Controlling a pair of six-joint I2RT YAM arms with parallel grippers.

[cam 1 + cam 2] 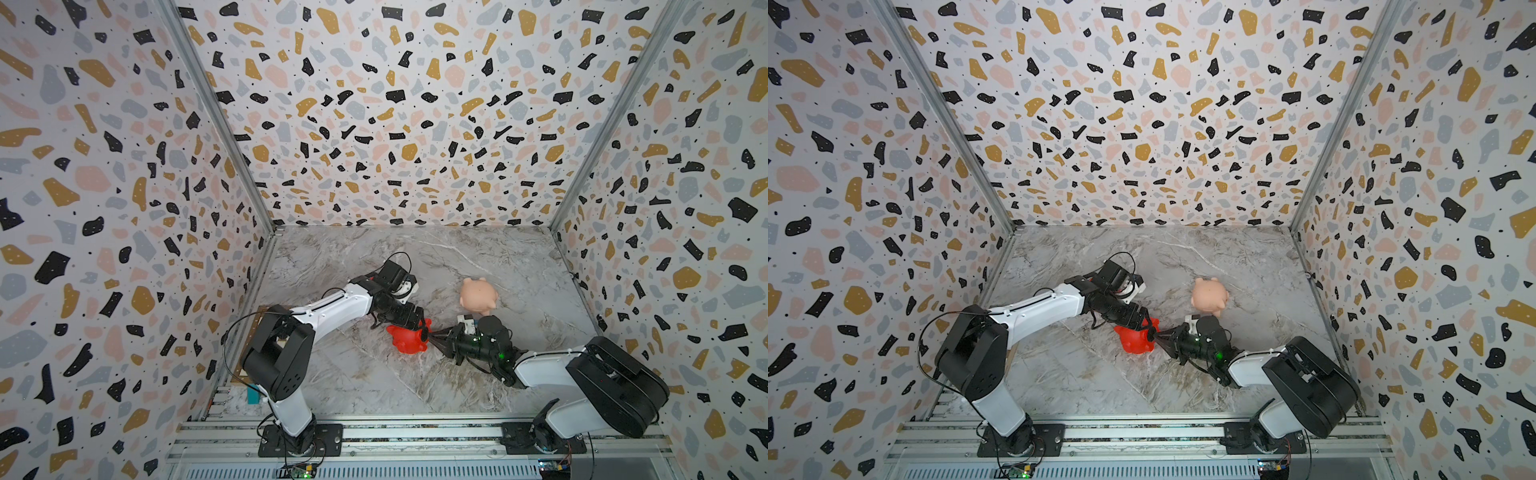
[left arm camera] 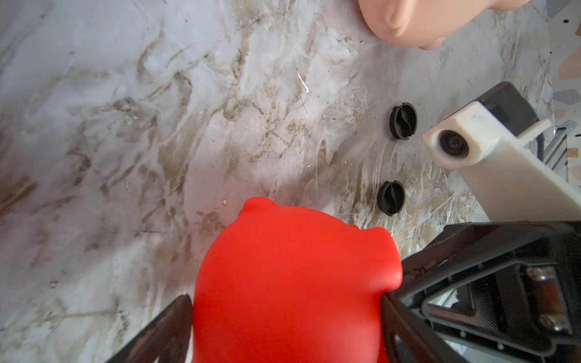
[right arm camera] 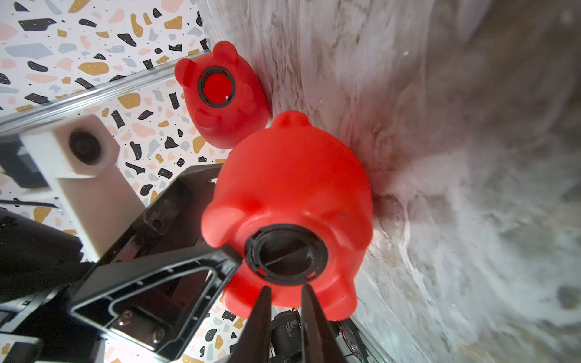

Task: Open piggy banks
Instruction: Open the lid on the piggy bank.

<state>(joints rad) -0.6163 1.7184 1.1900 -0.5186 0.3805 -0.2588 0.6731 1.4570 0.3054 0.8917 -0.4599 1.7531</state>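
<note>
A grey marbled counter (image 1: pixel 415 257) between terrazzo-print walls (image 1: pixel 374 104) carries three piggy banks, two red and one peach, and two loose black plugs (image 2: pixel 403 121). Near its middle the left hand (image 2: pixel 286 298) is spread wide and clamped on one red piggy bank (image 3: pixel 292 188); the right hand (image 3: pixel 286 290), nearly closed, has its tips at that bank's seated plug (image 3: pixel 286 254), pinching something or nothing, I cannot tell. The other red piggy bank (image 3: pixel 226 125) lies behind the left hand, its hole open, and the peach piggy bank (image 1: pixel 478 296) sits just beyond the right hand.
</note>
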